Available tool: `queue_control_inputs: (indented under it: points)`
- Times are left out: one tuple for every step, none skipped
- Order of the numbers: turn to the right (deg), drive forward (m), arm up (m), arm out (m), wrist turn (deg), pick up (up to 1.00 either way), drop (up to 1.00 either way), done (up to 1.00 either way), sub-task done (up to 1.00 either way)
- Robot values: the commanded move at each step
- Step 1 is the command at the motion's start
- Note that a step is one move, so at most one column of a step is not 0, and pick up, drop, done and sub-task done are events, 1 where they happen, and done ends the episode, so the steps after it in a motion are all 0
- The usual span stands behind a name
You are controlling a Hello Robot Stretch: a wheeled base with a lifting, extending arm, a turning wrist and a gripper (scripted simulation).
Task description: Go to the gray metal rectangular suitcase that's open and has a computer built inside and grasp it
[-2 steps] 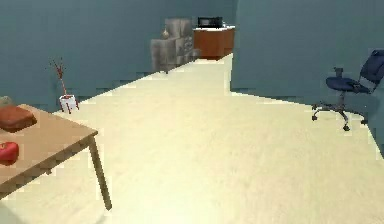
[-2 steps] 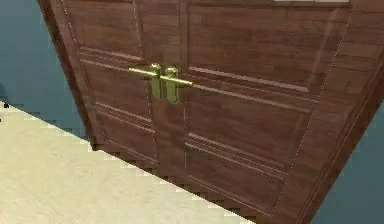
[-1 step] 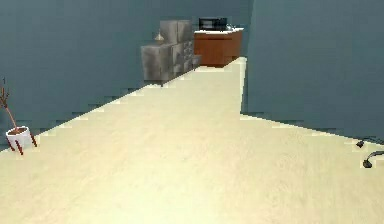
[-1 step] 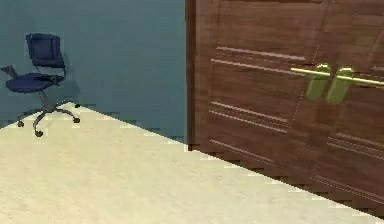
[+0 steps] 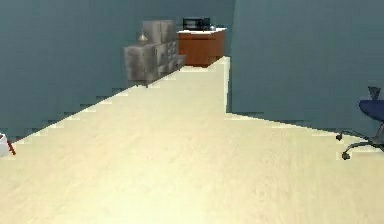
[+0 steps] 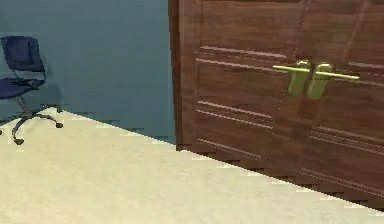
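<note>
The tool's state could not be told. In the forward view a pale floor [image 5: 170, 150] ran between teal walls [image 5: 60, 50] to a far corner. There a reddish-brown counter [image 5: 203, 47] carried a small dark boxy thing [image 5: 196, 23]; whether that was the suitcase could not be told. Just left of the counter stood a grey cabinet [image 5: 150, 57]. A blue office chair [image 5: 372, 125] sat at the right edge, and a small red-and-white thing [image 5: 8, 145] lay at the left edge. In the arm side view the blue office chair [image 6: 22, 85] stood near a teal wall, well left of a dark wooden double door [image 6: 260, 100] with brass handles [image 6: 310, 76].
</note>
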Motion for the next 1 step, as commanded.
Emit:
queue_control_inputs:
  points:
    - [0.0, 1.0, 0.0, 0.0, 0.0, 0.0, 0.0, 0.0, 0.0]
